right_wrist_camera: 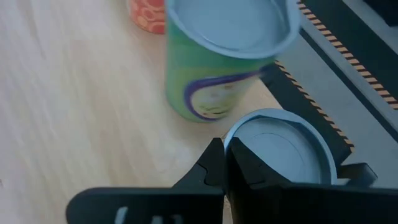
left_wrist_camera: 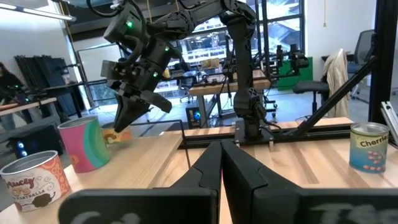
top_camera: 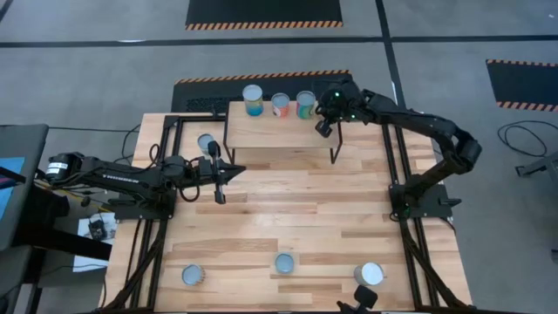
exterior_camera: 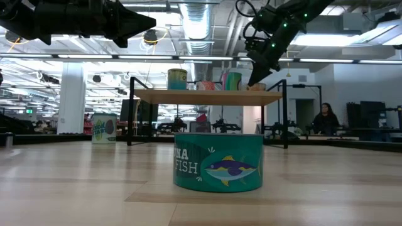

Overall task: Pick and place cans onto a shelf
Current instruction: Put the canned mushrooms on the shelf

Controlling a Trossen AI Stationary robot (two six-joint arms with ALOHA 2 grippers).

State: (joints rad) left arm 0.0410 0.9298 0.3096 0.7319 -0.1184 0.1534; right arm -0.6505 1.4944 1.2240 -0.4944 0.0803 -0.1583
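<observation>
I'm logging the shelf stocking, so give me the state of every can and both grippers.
teal can: upright, on shelf
orange can: upright, on shelf
green can: upright, on shelf
low can: on shelf, under right gripper
rear can: upright, on table
tuna can: upright, on table
right gripper: shut on rim of low can
left gripper: shut, empty

A plank-topped desk (top_camera: pixel 296 209) stands on a grey floor (top_camera: pixel 87 78) marked with black mats edged in orange-and-black hazard stripes (top_camera: pixel 264 12), while beyond it a seated person (exterior_camera: pixel 326 118) and a dark office chair (left_wrist_camera: pixel 362 56) show in the room.
</observation>
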